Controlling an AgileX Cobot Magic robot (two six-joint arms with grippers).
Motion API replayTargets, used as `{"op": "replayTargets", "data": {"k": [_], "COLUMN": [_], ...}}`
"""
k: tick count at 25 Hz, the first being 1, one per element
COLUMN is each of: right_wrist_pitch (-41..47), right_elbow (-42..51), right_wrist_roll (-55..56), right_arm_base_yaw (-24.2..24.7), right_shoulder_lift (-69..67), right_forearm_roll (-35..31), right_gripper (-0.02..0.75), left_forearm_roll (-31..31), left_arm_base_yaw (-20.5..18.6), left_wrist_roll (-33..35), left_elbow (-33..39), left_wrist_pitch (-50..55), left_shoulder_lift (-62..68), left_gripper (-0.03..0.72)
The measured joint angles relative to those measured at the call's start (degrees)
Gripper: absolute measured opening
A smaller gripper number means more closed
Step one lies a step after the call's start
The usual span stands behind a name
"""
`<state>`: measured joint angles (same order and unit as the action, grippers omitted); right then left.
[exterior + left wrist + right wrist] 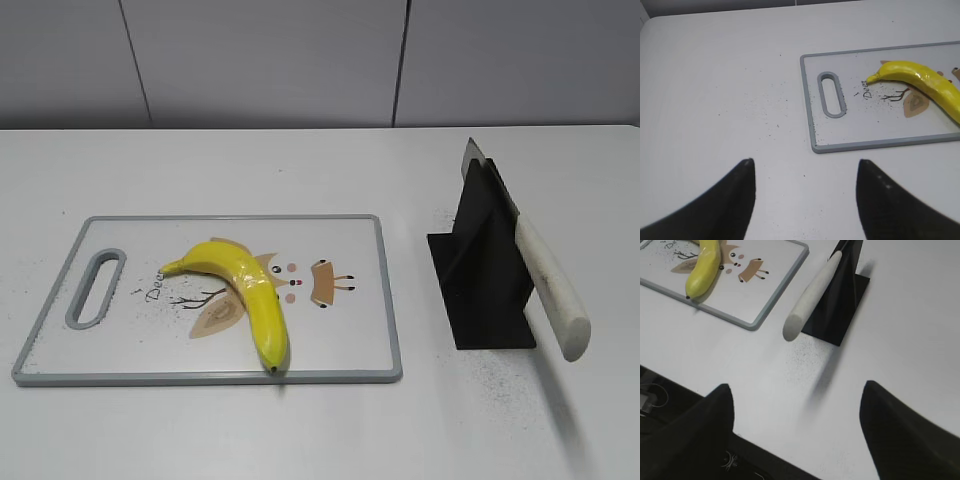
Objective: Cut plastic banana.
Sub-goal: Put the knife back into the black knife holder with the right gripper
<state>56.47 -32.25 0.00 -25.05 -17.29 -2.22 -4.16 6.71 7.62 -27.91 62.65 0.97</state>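
A yellow plastic banana (245, 293) lies curved on a white cutting board (340, 340) with a grey rim and a handle slot. It also shows in the left wrist view (922, 82) and the right wrist view (705, 267). A knife with a white handle (550, 285) rests slanted in a black stand (480, 275), also in the right wrist view (812, 295). My left gripper (804, 165) is open and empty over bare table left of the board. My right gripper (797, 390) is open and empty near the table's front edge, in front of the knife.
The white table (300, 430) carries dark specks around the board and the stand. The table's front edge (705, 412) shows in the right wrist view, with cables below it. A grey panelled wall (300, 60) stands behind.
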Motion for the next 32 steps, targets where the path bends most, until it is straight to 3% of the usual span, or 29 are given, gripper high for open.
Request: {"op": "replayTargets", "data": {"k": [8, 16, 19, 27, 32], "right_wrist_pitch": [3.25, 3.3, 3.3, 3.3, 3.3], "right_elbow": [3.52, 3.54, 3.54, 3.59, 3.59], "right_wrist_roll": [0.0, 0.0, 0.0, 0.0, 0.0], "right_arm_base_yaw": [0.0, 0.96, 4.78, 20.56, 25.33], "right_shoulder_lift": [13.24, 17.62, 17.62, 17.62, 17.62], "right_forearm_roll": [-0.62, -0.68, -1.04, -1.42, -1.5], "right_gripper": [0.594, 0.582, 0.582, 0.582, 0.582], "left_forearm_roll": [0.0, 0.05, 0.05, 0.05, 0.05], "left_arm_base_yaw": [0.0, 0.0, 0.0, 0.0, 0.0], "left_wrist_roll": [0.0, 0.0, 0.0, 0.0, 0.0], "left_elbow": [0.0, 0.0, 0.0, 0.06, 0.06], "left_wrist_pitch": [0.0, 0.0, 0.0, 0.0, 0.0], "left_shoulder_lift": [0.0, 0.0, 0.0, 0.0, 0.0], "left_gripper": [0.585, 0.584, 0.584, 0.581, 0.577]}}
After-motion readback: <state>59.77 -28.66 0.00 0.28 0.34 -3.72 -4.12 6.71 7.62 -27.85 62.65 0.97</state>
